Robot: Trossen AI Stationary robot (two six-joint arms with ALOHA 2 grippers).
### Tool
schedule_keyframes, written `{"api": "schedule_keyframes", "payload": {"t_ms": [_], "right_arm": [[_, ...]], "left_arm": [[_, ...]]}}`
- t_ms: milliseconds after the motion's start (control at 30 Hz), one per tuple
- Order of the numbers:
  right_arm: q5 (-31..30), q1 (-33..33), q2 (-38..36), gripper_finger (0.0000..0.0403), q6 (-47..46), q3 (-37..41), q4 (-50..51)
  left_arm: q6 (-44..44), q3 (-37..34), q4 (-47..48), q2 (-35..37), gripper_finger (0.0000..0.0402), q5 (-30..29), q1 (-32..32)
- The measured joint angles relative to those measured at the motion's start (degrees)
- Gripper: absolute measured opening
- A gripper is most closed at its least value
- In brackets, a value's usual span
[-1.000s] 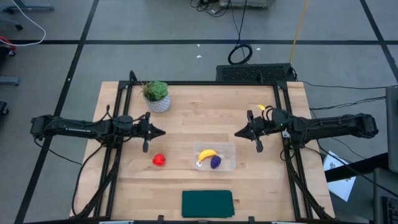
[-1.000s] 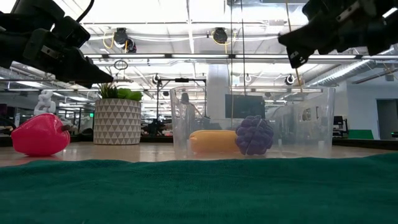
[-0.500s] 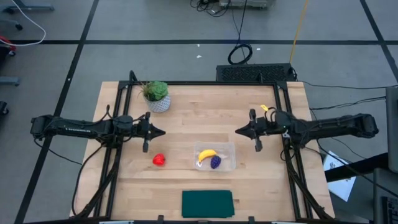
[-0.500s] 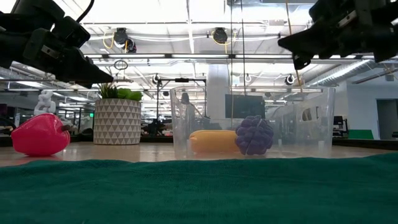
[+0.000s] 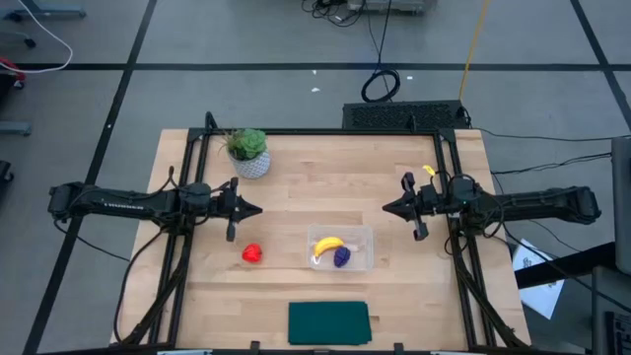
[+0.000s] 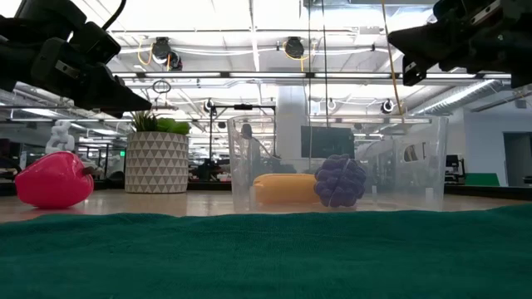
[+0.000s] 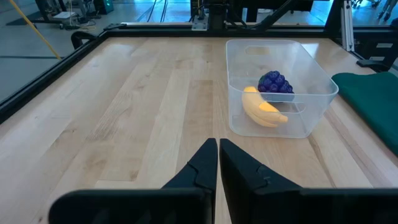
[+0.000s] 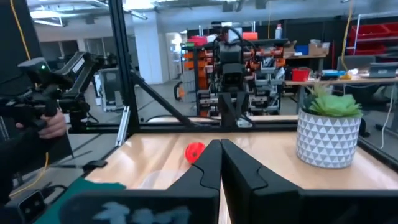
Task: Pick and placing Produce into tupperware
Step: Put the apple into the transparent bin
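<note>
The clear tupperware point(image 5: 361, 237) stands on the table right of centre, toward the near edge. The yellow banana point(image 5: 328, 244) and the purple grape bunch point(image 5: 342, 256) lie on its bottom. The red fruit point(image 5: 252, 253) rests on the wood to the left of the tupperware. My left gripper point(image 5: 258, 209) hangs shut above the table, left of centre, its fingers pointing toward the right edge. My right gripper point(image 5: 385, 208) hangs shut on the right side, pointing toward the left edge, high above the table in the low view point(image 6: 392, 37). Neither gripper holds anything.
A potted plant point(image 5: 248, 151) in a white patterned pot stands at the far left. A dark green mat point(image 5: 328, 322) lies at the near edge. Black frame rails point(image 5: 177, 266) run along both sides of the table. A person's hand point(image 8: 53, 124) shows beyond the table.
My right gripper has drawn back toward the table's right edge and tipped its fingers upward, staying shut. The produce and the tupperware have kept their places.
</note>
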State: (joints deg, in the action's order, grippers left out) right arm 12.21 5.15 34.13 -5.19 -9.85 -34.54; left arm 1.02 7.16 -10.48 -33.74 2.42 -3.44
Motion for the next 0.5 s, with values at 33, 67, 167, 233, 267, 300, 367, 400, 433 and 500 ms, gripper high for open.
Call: {"api": "schedule_keyframes", "payload": {"t_ms": [33, 67, 167, 233, 267, 300, 367, 400, 433, 500], "right_arm": [[0.0, 0.0, -0.3, 0.0000, 0.0, 0.0, 0.7], [0.0, 0.0, -0.5, 0.0000, 0.1, 0.0, 1.2], [0.0, 0.0, -1.1, 0.0000, 0.4, 0.0, 2.5], [0.0, 0.0, -1.4, 0.0000, 0.5, 0.0, 2.8], [-0.3, 0.0, -1.6, 0.0000, 0.5, 0.0, 2.8], [-1.0, 0.0, -1.7, 0.0000, 0.5, 0.0, 2.8], [-3.9, 0.0, -2.2, 0.0000, 0.4, 0.0, 3.8], [-5.8, 0.0, -2.2, 0.0000, 0.5, 0.0, 4.6], [-7.0, 0.0, -2.2, 0.0000, 0.8, 0.0, 5.2], [-8.0, 0.0, -2.2, 0.0000, 1.3, 0.0, 6.1]], "left_arm": [[0.0, 0.0, 0.0, 0.0, 0.0024, 0.0, 0.0], [0.0, 0.0, 0.0, 0.0, 0.0024, 0.0, 0.0], [0.0, 0.0, 0.0, 0.0, 0.0024, 0.0, 0.0], [0.0, 0.0, 0.0, 0.0, 0.0024, 0.0, 0.0], [0.0, 0.0, 0.0, 0.0, 0.0024, 0.0, 0.0], [0.0, 0.0, 0.0, 0.0, 0.0024, 0.0, 0.0], [0.0, 0.0, 0.0, 0.0, 0.0024, 0.0, 0.0], [0.0, 0.0, 0.0, 0.0, 0.0024, 0.0, 0.0], [0.0, 0.0, 0.0, 0.0, 0.0024, 0.0, 0.0], [0.0, 0.0, 0.0, 0.0, 0.0024, 0.0, 0.0]]}}
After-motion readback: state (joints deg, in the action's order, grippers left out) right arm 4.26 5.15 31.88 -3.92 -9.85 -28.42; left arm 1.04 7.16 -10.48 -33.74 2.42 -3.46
